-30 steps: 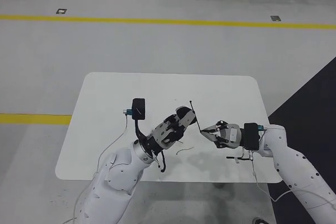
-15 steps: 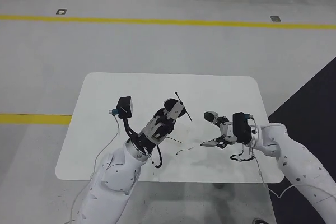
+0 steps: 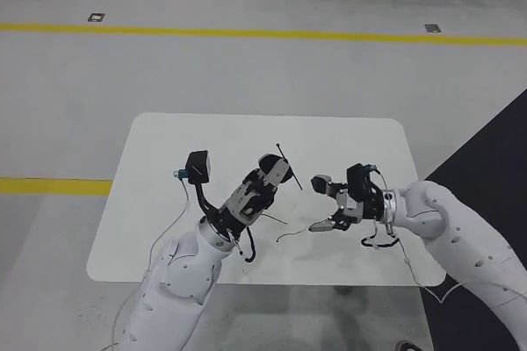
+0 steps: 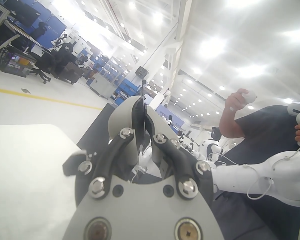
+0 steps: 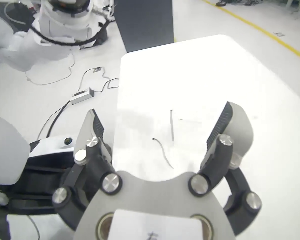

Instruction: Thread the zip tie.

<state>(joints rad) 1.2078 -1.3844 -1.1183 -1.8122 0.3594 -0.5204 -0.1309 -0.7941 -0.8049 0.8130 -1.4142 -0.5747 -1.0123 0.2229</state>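
Above the white table (image 3: 202,140), I record my right gripper (image 3: 321,205) has drawn off, jaws spread over a loose tie (image 3: 290,235), leaving the zip tie (image 3: 289,167) pinched in my left gripper (image 3: 275,169), so threading remains undone.

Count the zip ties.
3. A held tie in the left claw; a straight tie and a curved tie lie on the table near the right claw. Arms may hide more.

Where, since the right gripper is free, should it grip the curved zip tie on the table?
Probably mid-strap, from straight above, jaws set across its width: the curved zip tie lies flat on the table, apart from the straight tie.
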